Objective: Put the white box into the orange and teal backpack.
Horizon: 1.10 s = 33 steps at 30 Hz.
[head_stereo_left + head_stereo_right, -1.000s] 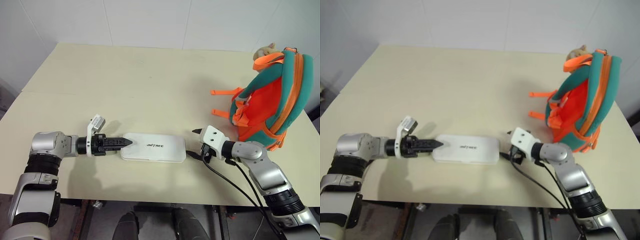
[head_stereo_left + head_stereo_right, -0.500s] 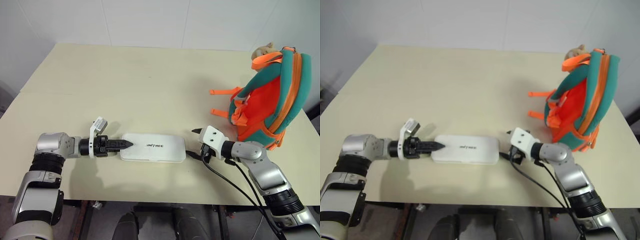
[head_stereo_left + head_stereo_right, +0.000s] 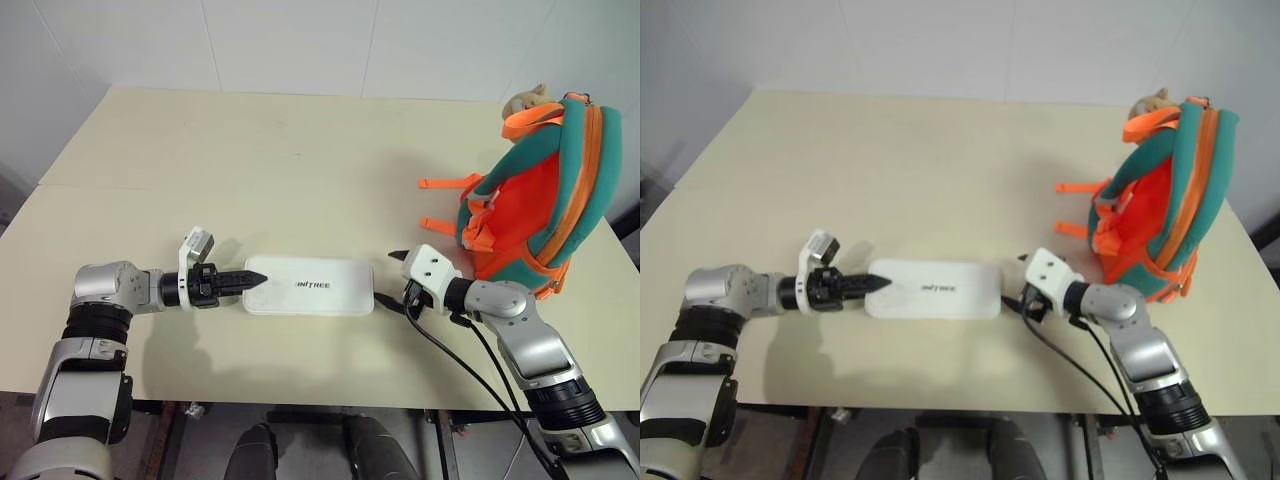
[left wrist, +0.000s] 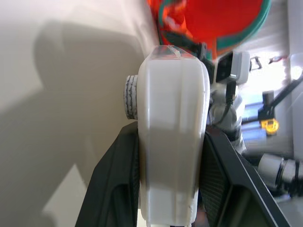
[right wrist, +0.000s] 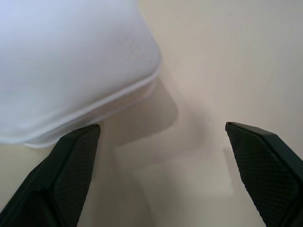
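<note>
Left hand (image 3: pixel 252 282) pinching white box (image 3: pixel 310 285) end near counter (image 3: pixel 250 150) front edge, right hand (image 3: pixel 400 285) spread wide beside it, orange and teal backpack (image 3: pixel 540 200) upright at right edge

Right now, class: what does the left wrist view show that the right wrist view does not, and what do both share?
Left wrist alone: the left end effector clamped on the box, its fingers against both sides, with the backpack beyond. Right wrist alone: the right end effector open, its fingers apart and gripping nothing. Both: the box and the table.
</note>
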### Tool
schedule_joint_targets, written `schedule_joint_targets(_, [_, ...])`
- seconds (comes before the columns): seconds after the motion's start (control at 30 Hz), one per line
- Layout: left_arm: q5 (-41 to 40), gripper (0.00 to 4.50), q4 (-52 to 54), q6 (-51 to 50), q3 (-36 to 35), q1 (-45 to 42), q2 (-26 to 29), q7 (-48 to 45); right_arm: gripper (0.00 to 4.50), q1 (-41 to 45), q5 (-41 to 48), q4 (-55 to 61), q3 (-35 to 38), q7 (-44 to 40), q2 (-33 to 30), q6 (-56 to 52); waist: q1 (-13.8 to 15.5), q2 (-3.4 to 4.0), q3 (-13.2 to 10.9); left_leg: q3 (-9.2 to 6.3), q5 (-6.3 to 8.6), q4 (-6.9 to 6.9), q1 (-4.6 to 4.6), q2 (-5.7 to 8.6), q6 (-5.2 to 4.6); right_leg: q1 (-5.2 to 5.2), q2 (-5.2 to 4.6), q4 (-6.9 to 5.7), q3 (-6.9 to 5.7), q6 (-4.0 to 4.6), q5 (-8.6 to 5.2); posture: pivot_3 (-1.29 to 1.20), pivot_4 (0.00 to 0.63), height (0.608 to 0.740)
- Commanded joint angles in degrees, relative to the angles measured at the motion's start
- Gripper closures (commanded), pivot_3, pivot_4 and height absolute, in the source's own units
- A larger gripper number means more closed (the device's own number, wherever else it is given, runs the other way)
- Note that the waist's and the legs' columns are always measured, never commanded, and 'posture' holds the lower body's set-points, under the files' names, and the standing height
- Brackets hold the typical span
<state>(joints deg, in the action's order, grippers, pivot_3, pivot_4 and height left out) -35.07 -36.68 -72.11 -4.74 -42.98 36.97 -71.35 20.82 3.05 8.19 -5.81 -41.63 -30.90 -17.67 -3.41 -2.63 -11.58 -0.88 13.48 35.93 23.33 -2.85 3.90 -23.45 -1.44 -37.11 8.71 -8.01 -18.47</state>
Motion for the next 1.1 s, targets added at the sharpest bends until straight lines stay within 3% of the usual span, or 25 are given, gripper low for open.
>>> schedule_joint_targets(0.03, [-6.0,3.20,1.8,-2.9,-10.1,-0.5,-1.5,4.5,0.00,-0.9,2.2,6.3,6.2,6.7,2.8,-0.2,0.1,0.00,0.0,-0.02,0.00,0.00,0.02,0.00,0.00,-0.01,0.00,0.00,-0.01,0.00,0.00,0.00,0.150,0.740])
schedule_joint_targets(0.27, [-10.8,3.20,11.2,-7.5,-20.7,4.5,-5.7,15.3,0.00,-2.4,-3.3,14.4,14.3,29.7,15.1,-1.2,0.1,0.00,0.0,-0.06,0.00,-0.04,0.03,0.00,0.06,-0.02,-0.05,-0.04,-0.02,-0.01,-0.01,0.00,0.150,0.740])
schedule_joint_targets(0.6, [-15.3,3.20,17.2,-10.3,-26.6,6.2,-8.4,23.9,0.00,1.0,-9.3,12.7,15.1,47.2,25.4,-4.9,-0.2,0.00,0.0,-0.05,-0.06,-0.04,-0.04,0.02,0.15,-0.06,-0.04,-0.21,0.00,0.04,-0.03,0.00,0.150,0.740])
schedule_joint_targets(0.83, [-17.1,3.20,19.1,-10.6,-27.4,7.4,-9.1,26.5,0.00,7.1,-8.8,1.2,16.0,51.0,25.2,-0.1,-0.7,0.00,0.0,-0.04,-0.06,-0.21,-0.04,0.02,0.15,-0.07,-0.06,-0.10,-0.01,0.05,-0.03,0.00,0.150,0.740])
schedule_joint_targets(1.1, [-19.2,3.20,21.1,-10.5,-29.0,9.0,-9.9,29.1,0.00,18.1,-8.5,-19.7,19.4,56.8,21.3,11.2,-1.8,0.00,0.0,-0.04,-0.08,-0.59,-0.04,0.02,0.18,-0.12,-0.08,0.15,-0.01,0.03,-0.03,0.00,0.150,0.740])
